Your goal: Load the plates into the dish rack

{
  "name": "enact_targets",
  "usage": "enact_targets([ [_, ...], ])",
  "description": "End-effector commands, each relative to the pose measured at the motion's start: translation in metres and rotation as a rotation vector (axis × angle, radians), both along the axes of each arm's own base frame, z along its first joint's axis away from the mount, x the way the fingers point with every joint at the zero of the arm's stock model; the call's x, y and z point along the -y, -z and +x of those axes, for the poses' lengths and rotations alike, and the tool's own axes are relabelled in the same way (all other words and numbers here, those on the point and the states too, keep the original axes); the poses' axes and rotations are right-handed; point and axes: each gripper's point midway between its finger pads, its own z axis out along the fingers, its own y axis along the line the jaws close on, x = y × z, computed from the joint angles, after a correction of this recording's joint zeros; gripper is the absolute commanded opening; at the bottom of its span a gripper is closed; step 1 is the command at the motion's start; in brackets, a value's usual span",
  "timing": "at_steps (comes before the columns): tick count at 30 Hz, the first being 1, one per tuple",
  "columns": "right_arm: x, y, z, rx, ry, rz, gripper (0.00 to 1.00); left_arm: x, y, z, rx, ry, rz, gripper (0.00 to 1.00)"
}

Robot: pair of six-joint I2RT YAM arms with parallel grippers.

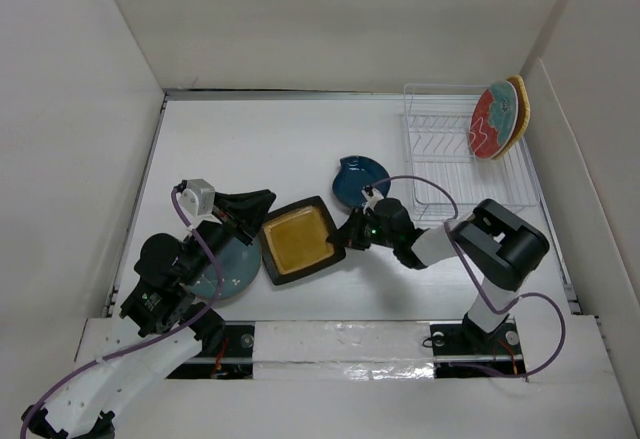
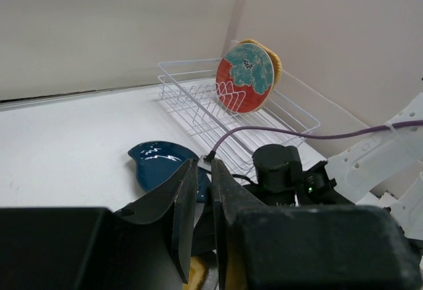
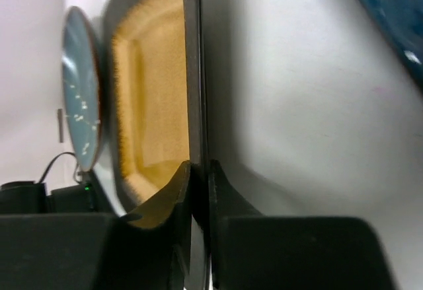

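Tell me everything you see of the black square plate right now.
The black square plate has a glossy dark rim, rounded corners and an amber centre; it looks like glazed ceramic. It lies face up, turned cornerwise, between the grey-teal plate and the dark blue plate. The right gripper is shut on its right rim. Its left corner reaches the grey-teal plate; whether they touch is unclear.

Two plates (image 1: 490, 121) upright in dish rack (image 1: 440, 131), three outside

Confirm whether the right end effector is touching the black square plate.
Touching. In the right wrist view, the right end effector is closed on the black square plate, its rim pinched between both fingers.
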Motion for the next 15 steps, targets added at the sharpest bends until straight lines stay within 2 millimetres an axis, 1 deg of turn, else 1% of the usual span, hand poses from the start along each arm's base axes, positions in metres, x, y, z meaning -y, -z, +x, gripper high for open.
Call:
enact_targets([
  [1,0.007,-0.006,0.003,0.054,0.022,-0.055,0.03,0.0,-0.019,-0.003,0.047,0.006,-0.023,0.12],
  [2,0.009,-0.017,0.007,0.082,0.041,-0.052,0.0,0.0,-0.019,-0.003,0.049,0.01,-0.024,0.12],
  [3,0.007,-0.023,0.005,0.103,0.036,-0.057,0.0,0.0,-0.021,-0.005,0.053,0.013,-0.028,0.12],
  [4,0.008,-0.024,0.001,0.103,0.036,-0.073,0.0,-0.001,-0.02,-0.004,0.054,0.009,-0.028,0.12],
  [5,0.011,-0.039,0.006,0.136,0.061,-0.063,0.0,-0.002,-0.021,-0.004,0.054,0.003,-0.03,0.12],
  [8,0.01,-0.062,0.006,0.196,0.075,-0.079,0.0,-0.002,-0.02,-0.004,0.051,0.001,-0.028,0.12],
  [9,0.009,-0.082,0.005,0.252,0.075,-0.07,0.0,-0.001,-0.021,-0.005,0.056,0.01,-0.029,0.12],
  [10,0.013,-0.09,0.008,0.262,0.091,-0.093,0.0,-0.002,-0.022,-0.006,0.057,0.01,-0.03,0.12],
  [12,0.017,-0.11,0.014,0.329,0.126,-0.112,0.0,-0.004,-0.022,-0.005,0.059,-0.002,-0.035,0.12],
  [13,0.02,-0.126,0.013,0.357,0.129,-0.105,0.0,-0.004,-0.022,-0.005,0.058,-0.002,-0.034,0.13],
  [14,0.02,-0.146,0.019,0.395,0.148,-0.092,0.0,-0.004,-0.022,-0.005,0.059,0.0,-0.035,0.13],
  [15,0.022,-0.158,0.022,0.434,0.152,-0.102,0.0,-0.003,-0.023,-0.007,0.062,0.008,-0.034,0.13],
])
